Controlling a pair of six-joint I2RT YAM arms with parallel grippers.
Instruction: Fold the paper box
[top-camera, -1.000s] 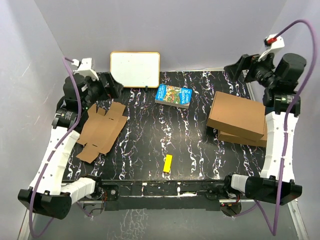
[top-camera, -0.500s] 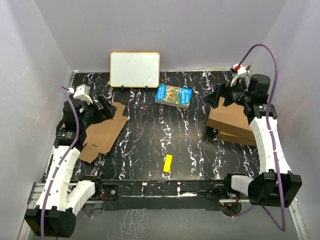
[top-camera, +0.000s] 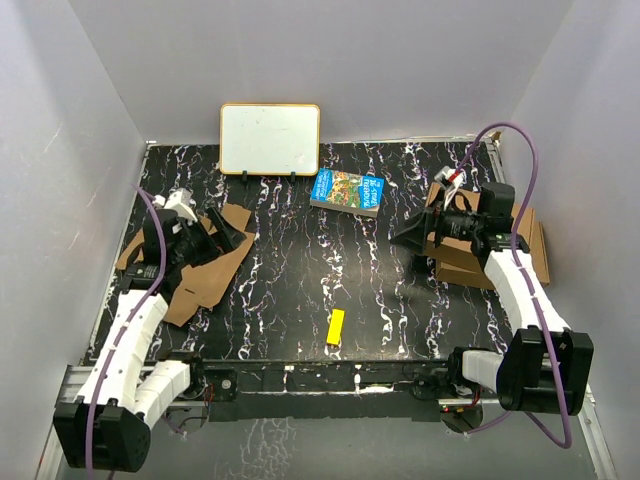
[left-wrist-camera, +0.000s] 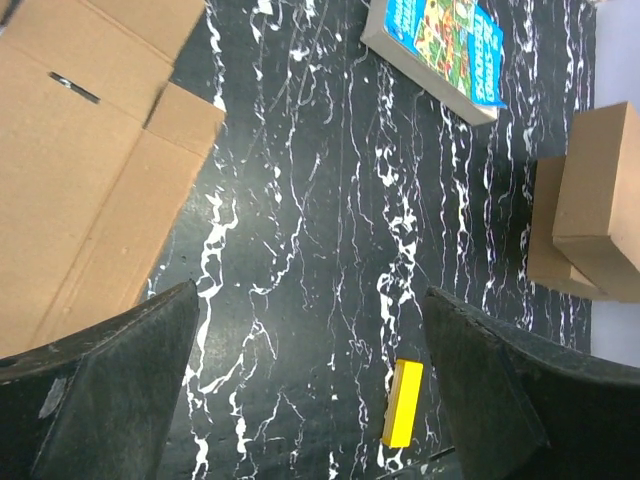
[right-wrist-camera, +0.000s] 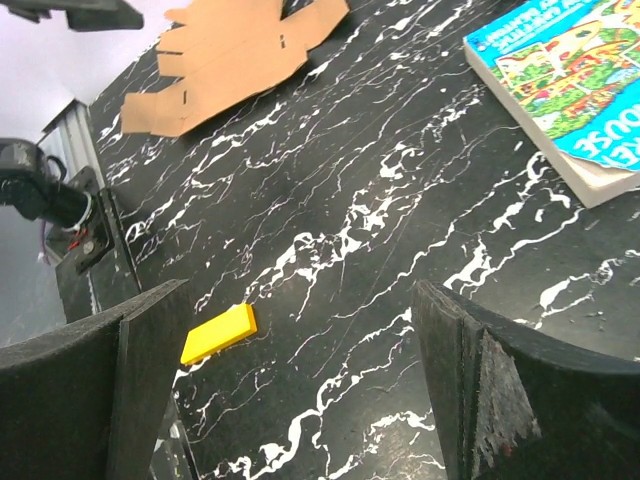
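yellow block (top-camera: 337, 327): nearest the bases, at 6 o'clock on the table (top-camera: 300, 285), well apart from both arms.
paper box (top-camera: 215, 270): a flat, unfolded die-cut sheet at the table's 9 o'clock side, flaps spread, partly hidden under the left arm.
long axis: runs from about 7 o'clock to 1 o'clock in the top view.
left gripper (top-camera: 228, 238): fingers spread wide, nothing between them. It hangs at the sheet's 1 o'clock end. In its wrist view the cardboard sits at 10 o'clock from the gap, with bare table under the gap itself. Whether it touches the sheet cannot be told.
right gripper (top-camera: 400, 240): also wide and empty, aimed toward 9 o'clock. The sheet lies well apart in that direction, across the middle of the table.
nearer arm: the left, clearly.
coming move: likely a left-arm reach back toward 7–8 o'clock onto a flap, with the right arm crossing over to help.
finished boxes (left-wrist-camera: 590, 190): stacked at 3 o'clock, under the right arm.
book (top-camera: 348, 190): at 12 o'clock.
whiteboard (top-camera: 270, 138): farthest, at 11 o'clock against the wall.
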